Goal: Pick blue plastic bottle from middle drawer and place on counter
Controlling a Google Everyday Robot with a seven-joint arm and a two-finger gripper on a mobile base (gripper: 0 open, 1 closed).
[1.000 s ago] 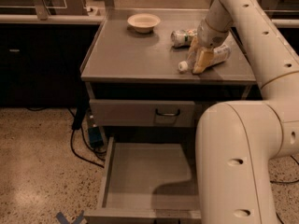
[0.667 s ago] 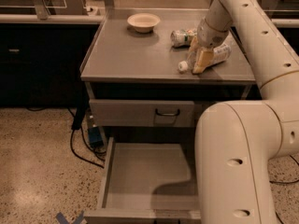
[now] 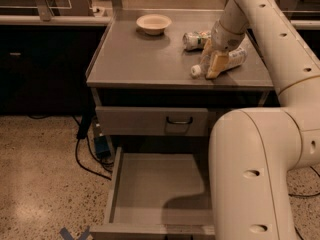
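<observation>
The blue plastic bottle (image 3: 236, 58) lies on its side on the counter (image 3: 145, 56) near the front right edge, its white cap (image 3: 195, 71) pointing left. My gripper (image 3: 210, 68) reaches down from the arm above and stands around the bottle's neck end, opening, with the bottle resting on the counter. The middle drawer (image 3: 114, 184) is pulled out below, its flat floor bare. My arm's large lower link (image 3: 255, 174) hides the drawer's right side.
A dented green-and-white can (image 3: 194, 39) lies just behind the gripper. A pale bowl (image 3: 153, 23) sits at the counter's back. The upper drawer front with a black handle (image 3: 179, 120) is closed. Cables and a blue box (image 3: 102, 146) lie on the floor at left.
</observation>
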